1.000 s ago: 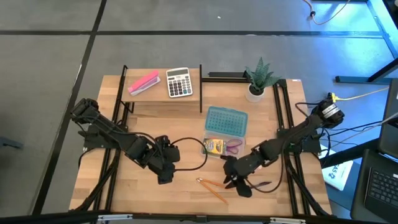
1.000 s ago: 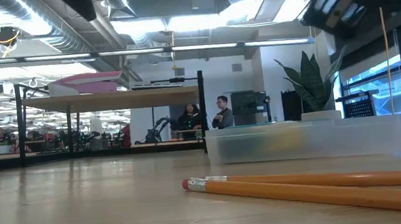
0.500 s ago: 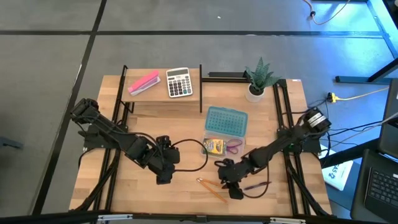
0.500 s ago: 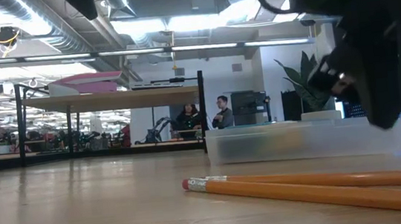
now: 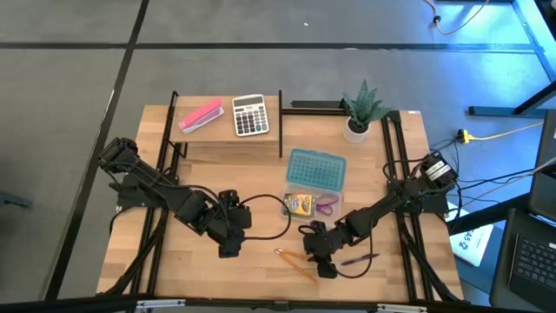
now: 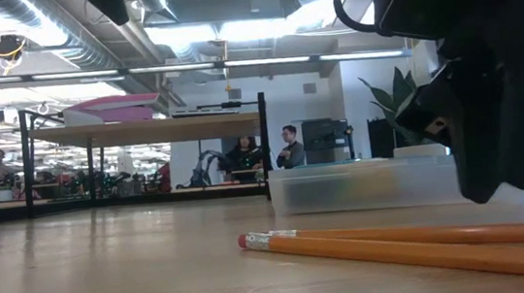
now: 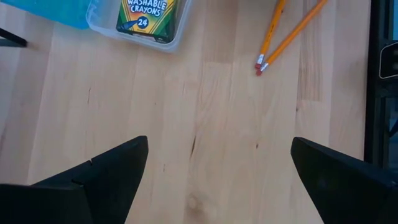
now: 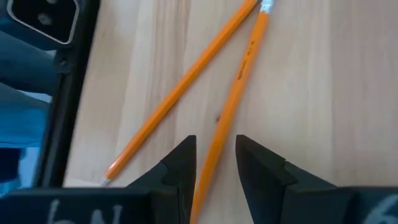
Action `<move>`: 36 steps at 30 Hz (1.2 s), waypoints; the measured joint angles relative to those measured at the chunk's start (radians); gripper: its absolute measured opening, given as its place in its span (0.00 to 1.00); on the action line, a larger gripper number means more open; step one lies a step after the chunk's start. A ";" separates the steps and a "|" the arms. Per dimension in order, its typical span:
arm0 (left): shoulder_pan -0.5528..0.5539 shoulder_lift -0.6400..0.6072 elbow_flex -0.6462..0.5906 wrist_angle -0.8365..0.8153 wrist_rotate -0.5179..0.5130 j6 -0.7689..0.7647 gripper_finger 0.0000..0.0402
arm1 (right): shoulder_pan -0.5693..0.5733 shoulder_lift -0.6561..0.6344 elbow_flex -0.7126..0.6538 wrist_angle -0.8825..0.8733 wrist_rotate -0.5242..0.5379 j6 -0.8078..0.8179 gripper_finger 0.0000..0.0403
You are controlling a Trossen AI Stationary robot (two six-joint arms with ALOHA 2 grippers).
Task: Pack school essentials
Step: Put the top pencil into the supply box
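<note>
Two orange pencils (image 5: 295,264) lie crossed on the wood near the table's front edge, eraser ends toward the left arm (image 7: 261,62). My right gripper (image 5: 318,261) is low over them, slanting down. Its open fingers (image 8: 211,155) stand on either side of one pencil (image 8: 233,99), with a thin gap on each side; the other pencil (image 8: 177,90) lies beside it. My left gripper (image 5: 228,245) hangs open, wide, over bare wood (image 7: 217,162) to the pencils' left. The crayon box (image 5: 300,204) and purple scissors (image 5: 327,204) lie in a clear bin. A purple pen (image 5: 356,258) lies right of my right gripper.
The bin's blue lid (image 5: 314,168) lies behind the bin. A raised shelf at the far left carries a pink block (image 5: 201,116) and a calculator (image 5: 250,115). A potted plant (image 5: 360,109) stands at the far right. Black frame rails run along both table sides.
My right gripper has come down and a little toward the table's left, from above the pen's end to just over the pencils, tipping steeper as it sank. In the low view it has dropped into sight at the right. The pencils lie where they were.
</note>
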 joint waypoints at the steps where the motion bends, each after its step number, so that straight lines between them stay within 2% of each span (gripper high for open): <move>1: 0.000 0.000 0.000 0.000 0.000 0.000 0.97 | 0.000 0.000 0.000 0.000 0.008 -0.009 0.29; 7: 0.000 0.000 0.000 0.000 0.000 0.000 0.97 | 0.003 0.000 0.000 0.000 0.015 -0.018 0.29; 11: 0.000 0.000 0.000 0.000 0.000 0.000 0.97 | 0.025 0.000 0.000 0.000 0.018 -0.081 0.28; 15: 0.000 0.000 0.000 -0.001 0.000 0.001 0.97 | 0.045 0.000 0.000 0.000 0.023 -0.062 0.26; 20: 0.000 0.000 0.000 -0.001 0.000 0.002 0.97 | 0.064 0.000 0.000 -0.003 0.099 -0.066 0.24; 36: 0.000 0.000 0.000 -0.001 0.000 0.002 0.97 | 0.064 0.005 0.000 -0.038 0.101 -0.064 0.24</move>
